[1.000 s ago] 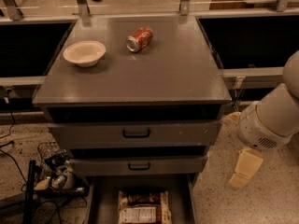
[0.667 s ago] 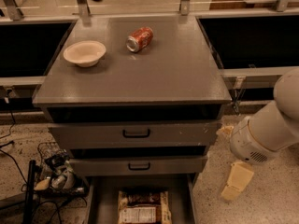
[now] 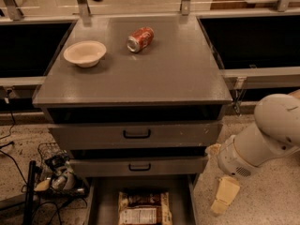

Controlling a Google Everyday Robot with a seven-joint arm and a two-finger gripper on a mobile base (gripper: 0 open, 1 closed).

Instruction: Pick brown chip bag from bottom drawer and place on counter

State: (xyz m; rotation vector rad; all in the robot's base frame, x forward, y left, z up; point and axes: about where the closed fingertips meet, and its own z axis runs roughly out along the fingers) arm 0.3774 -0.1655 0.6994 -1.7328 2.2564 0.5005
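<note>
Gripper (image 3: 224, 198) low, right of bottom drawer (image 3: 140, 183); fully open. Left of gripper, apart: brown chip bag (image 3: 144, 209) flat on drawer floor. Likely light, crinkly, soft, slippery; pinch side edge gently, avoid crushing.

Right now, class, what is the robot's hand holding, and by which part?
Nothing. The hand hangs over the floor, to the right of the open bottom drawer, apart from the chip bag lying inside it.

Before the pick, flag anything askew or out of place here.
The soda can lies tipped on its side on the counter. Nothing else stands out; the gripper hangs beside the open bottom drawer.
</note>
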